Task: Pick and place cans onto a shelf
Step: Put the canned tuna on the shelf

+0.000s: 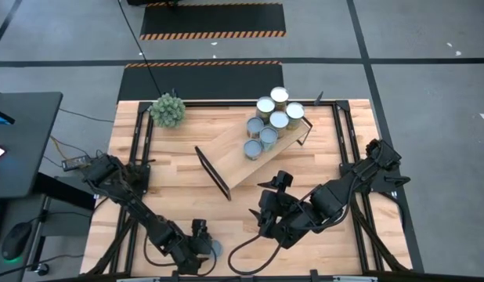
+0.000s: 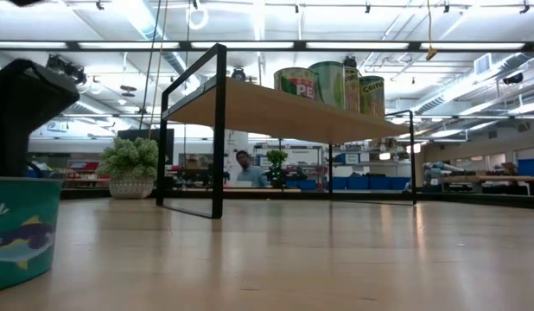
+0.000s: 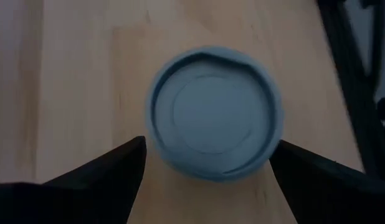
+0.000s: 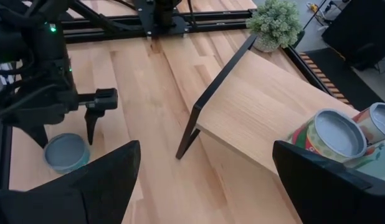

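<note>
The shelf (image 1: 242, 153) stands slantwise at the table's middle, with several cans (image 1: 271, 119) standing on its far right end; they also show in the low view (image 2: 332, 85). One teal can with a blue-grey top (image 3: 214, 115) stands upright on the table near the front edge (image 1: 214, 249). My left gripper (image 3: 208, 146) is open above this can, one finger on either side, touching nothing. My right gripper (image 4: 206, 149) is open and empty over the table (image 1: 265, 210), near the shelf's near side.
A green plant ball (image 1: 167, 110) sits at the far left, by the shelf's left end. Black frame rails (image 1: 348, 141) run along the table's sides. A desk (image 1: 23, 141) stands left of the table. Bare wood lies between the shelf and the front edge.
</note>
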`<act>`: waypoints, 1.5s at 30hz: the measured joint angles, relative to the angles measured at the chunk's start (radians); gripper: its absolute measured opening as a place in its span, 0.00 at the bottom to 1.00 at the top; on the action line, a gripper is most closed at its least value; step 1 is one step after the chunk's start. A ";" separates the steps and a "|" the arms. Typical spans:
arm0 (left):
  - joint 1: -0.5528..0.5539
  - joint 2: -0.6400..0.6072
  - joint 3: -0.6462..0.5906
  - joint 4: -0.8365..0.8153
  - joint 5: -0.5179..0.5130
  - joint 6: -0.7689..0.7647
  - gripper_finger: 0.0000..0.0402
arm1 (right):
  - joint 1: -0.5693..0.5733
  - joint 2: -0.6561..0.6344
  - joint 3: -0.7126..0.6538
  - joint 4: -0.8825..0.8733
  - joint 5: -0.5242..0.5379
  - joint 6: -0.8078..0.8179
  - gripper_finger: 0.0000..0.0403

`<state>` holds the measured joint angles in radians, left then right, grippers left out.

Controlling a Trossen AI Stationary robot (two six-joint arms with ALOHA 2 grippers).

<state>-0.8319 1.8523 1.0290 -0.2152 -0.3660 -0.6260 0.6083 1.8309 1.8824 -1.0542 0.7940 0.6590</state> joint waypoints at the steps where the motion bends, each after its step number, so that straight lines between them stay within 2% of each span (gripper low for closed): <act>1: 0.004 0.001 0.000 -0.003 0.000 -0.007 0.86 | 0.000 0.000 0.000 0.001 0.000 0.000 0.93; 13: 0.060 0.001 0.000 0.084 -0.016 0.010 0.86 | 0.000 0.000 0.000 0.003 -0.003 -0.004 0.93; 22: 0.081 0.002 0.000 0.074 -0.015 0.022 0.85 | -0.001 0.000 0.000 0.003 -0.003 -0.007 0.93; 31: 0.107 0.004 0.001 0.059 0.052 0.036 0.73 | -0.001 0.001 0.000 -0.002 -0.003 -0.014 0.93; 35: 0.126 0.003 0.002 0.059 0.072 0.036 0.72 | -0.001 0.001 0.000 -0.002 -0.003 -0.025 0.93; 39: 0.146 -0.024 0.000 0.043 0.092 0.040 0.73 | -0.001 -0.001 0.000 -0.018 -0.003 -0.026 0.93; 45: 0.200 -0.154 0.000 0.024 0.130 0.027 0.73 | -0.003 -0.048 0.000 -0.072 0.000 -0.023 0.93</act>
<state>-0.6323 1.6981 1.0286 -0.1915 -0.2358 -0.5989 0.6052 1.7834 1.8820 -1.1257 0.7942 0.6359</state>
